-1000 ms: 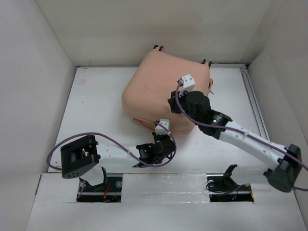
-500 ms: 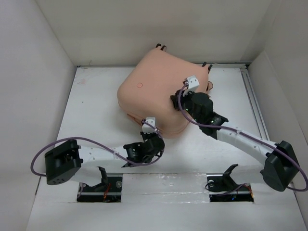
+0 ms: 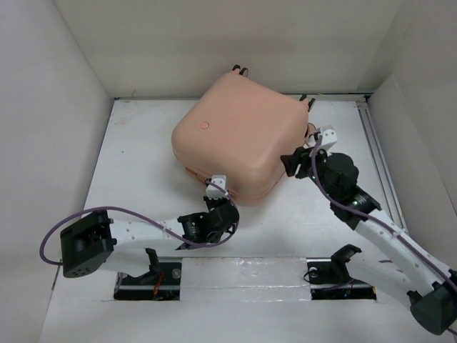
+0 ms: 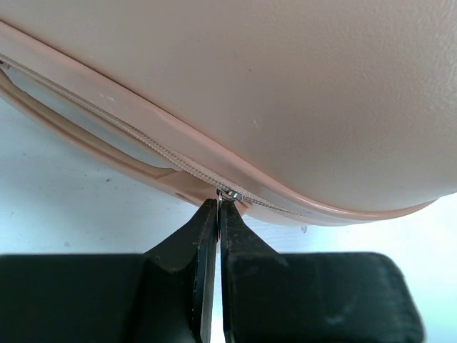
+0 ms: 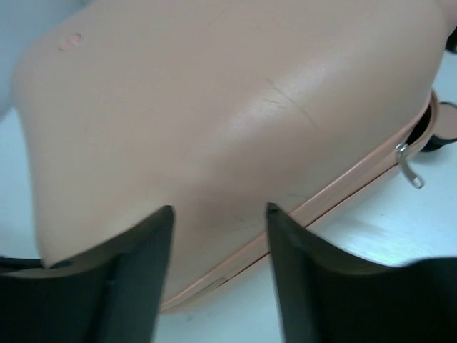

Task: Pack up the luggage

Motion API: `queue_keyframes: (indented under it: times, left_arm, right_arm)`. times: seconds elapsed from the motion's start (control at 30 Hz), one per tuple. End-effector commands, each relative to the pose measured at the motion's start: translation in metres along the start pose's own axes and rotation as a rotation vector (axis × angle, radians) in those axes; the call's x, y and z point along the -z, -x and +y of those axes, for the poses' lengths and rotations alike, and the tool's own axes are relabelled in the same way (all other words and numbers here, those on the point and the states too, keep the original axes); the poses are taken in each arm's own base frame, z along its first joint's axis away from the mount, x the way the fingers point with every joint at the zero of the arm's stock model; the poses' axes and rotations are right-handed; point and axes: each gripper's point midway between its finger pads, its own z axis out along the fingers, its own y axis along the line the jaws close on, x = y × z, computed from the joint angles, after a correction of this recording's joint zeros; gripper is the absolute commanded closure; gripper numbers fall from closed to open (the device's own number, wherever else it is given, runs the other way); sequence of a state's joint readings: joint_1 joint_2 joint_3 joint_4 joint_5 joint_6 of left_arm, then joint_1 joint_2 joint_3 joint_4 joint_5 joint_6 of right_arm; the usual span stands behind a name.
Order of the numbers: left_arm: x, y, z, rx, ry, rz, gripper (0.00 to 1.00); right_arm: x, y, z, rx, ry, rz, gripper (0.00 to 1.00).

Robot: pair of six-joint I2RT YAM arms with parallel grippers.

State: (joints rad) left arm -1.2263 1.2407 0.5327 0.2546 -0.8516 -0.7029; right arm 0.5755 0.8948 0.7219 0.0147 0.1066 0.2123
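Observation:
The peach-pink luggage (image 3: 232,136) lies flat with its lid down at the back middle of the table. My left gripper (image 3: 221,204) is at its near corner, shut on the small metal zipper pull (image 4: 230,194) on the seam. To the left of the pull is the carry handle. My right gripper (image 3: 291,158) is open and empty beside the luggage's right side; its fingers (image 5: 146,246) frame the shell (image 5: 228,107) without touching it. A second metal zipper pull (image 5: 408,166) hangs at the seam by a wheel.
White walls enclose the table on the left, back and right. A metal rail (image 3: 375,150) runs along the right side. The luggage's caster wheels (image 3: 238,70) poke out at its far edge. Purple cables (image 3: 128,212) trail from both arms.
My right gripper has come off the luggage's top and pulled back to its right side. My left gripper has slid left along the near edge, and the luggage has turned and shifted slightly left.

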Motion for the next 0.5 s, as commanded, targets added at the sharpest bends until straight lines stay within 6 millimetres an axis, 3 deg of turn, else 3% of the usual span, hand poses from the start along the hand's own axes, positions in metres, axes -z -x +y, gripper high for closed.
queue_keyframes:
  times: [0.0, 0.03, 0.07, 0.1, 0.2, 0.27, 0.3, 0.4, 0.47]
  left_arm:
    - [-0.005, 0.01, 0.014, -0.064, 0.072, -0.047, 1.0]
    - [-0.007, 0.013, 0.011, -0.039, 0.059, -0.053, 1.0]
    - [-0.007, 0.013, 0.011, -0.051, 0.059, -0.052, 1.0]
    - [-0.007, 0.014, 0.008, -0.043, 0.048, -0.051, 1.0]
    - [-0.009, 0.012, 0.008, -0.053, 0.036, -0.045, 1.0]
    - [-0.012, 0.017, 0.014, -0.056, 0.049, -0.049, 1.0]
    - [-0.011, 0.019, 0.012, -0.058, 0.037, -0.047, 1.0]
    - [-0.011, 0.024, 0.013, -0.063, 0.018, -0.048, 1.0]
    - [-0.011, 0.03, 0.011, -0.062, 0.003, -0.058, 1.0]
  right_arm:
    - [0.026, -0.011, 0.018, -0.045, 0.144, 0.06, 0.4]
    - [0.029, -0.019, 0.025, -0.043, 0.179, 0.075, 0.3]
    - [0.034, -0.043, 0.036, -0.051, 0.215, 0.126, 0.22]
    - [0.037, -0.054, 0.04, -0.054, 0.229, 0.136, 0.19]
    - [0.051, -0.089, 0.054, -0.087, 0.283, 0.131, 0.32]
    - [0.059, -0.087, 0.064, -0.134, 0.334, 0.081, 0.58]
    - [0.063, -0.104, 0.07, -0.147, 0.359, 0.105, 0.66]
    - [0.065, -0.116, 0.089, -0.207, 0.431, 0.1, 0.68]
    - [0.057, -0.144, 0.091, -0.231, 0.404, 0.16, 0.57]
